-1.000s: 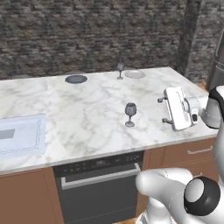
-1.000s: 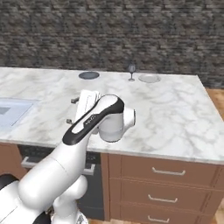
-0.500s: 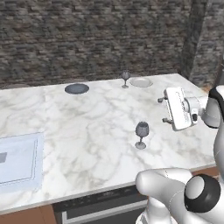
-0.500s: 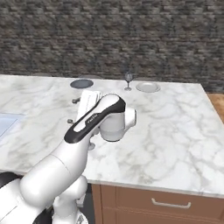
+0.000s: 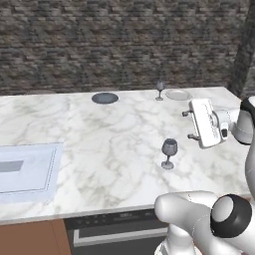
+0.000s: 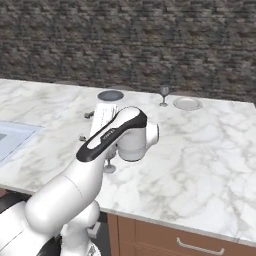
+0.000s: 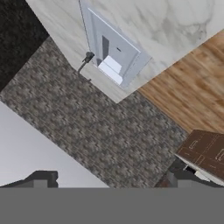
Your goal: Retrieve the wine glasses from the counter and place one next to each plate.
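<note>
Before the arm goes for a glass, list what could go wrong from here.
1. The near wine glass stands on a thin stem close to the white arm; a sideways brush could topple it.
2. The gripper points sideways with jaws open, so it must turn before grasping.
3. The dark plate has no glass beside it and lies far across the counter.

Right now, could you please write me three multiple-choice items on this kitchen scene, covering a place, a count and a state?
1. The far smoky grey stemmed wine glass stands beside:
A the pale round plate
B the dark slate round plate
C the sink

2. Glasses on the white marble counter:
A one
B two
C three

3. The near smoky grey wine glass is:
A tipped over
B held in the claw
C upright, free

Key: 1 A, it stands beside the pale plate; 2 B, one near, one far; 3 C, the open claw is apart from it.
</note>
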Controlling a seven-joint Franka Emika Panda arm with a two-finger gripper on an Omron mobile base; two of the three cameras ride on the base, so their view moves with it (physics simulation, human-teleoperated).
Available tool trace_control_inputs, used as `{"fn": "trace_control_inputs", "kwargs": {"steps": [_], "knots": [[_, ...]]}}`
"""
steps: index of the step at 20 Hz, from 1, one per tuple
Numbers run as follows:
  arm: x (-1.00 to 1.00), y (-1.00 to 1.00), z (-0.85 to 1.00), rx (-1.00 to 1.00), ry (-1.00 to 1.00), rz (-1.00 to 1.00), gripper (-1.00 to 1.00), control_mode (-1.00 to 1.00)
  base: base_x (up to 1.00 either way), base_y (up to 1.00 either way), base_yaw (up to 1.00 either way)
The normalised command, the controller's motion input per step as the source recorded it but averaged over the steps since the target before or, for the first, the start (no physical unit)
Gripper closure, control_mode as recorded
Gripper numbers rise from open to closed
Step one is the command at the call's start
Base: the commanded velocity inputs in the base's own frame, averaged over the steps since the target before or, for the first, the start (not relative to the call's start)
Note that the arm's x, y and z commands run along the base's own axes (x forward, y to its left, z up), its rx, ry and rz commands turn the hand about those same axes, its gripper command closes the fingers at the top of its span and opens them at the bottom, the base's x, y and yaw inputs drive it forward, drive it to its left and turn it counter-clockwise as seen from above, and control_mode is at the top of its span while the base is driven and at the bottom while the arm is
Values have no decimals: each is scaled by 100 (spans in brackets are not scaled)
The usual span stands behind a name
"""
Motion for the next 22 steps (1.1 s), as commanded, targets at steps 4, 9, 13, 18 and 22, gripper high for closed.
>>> {"fn": "trace_control_inputs", "kwargs": {"steps": [4,9,13,18,22], "knots": [[0,0,0,0,0,0,-100,100,34,-11,25],[26,-12,-14,-2,8,0,-100,-100,17,-3,2],[59,-25,-32,-16,27,0,-100,-100,0,0,0],[50,-60,-33,-6,11,3,-100,-100,0,0,0],[51,-64,-49,-1,6,8,-100,-100,0,0,0]]}}
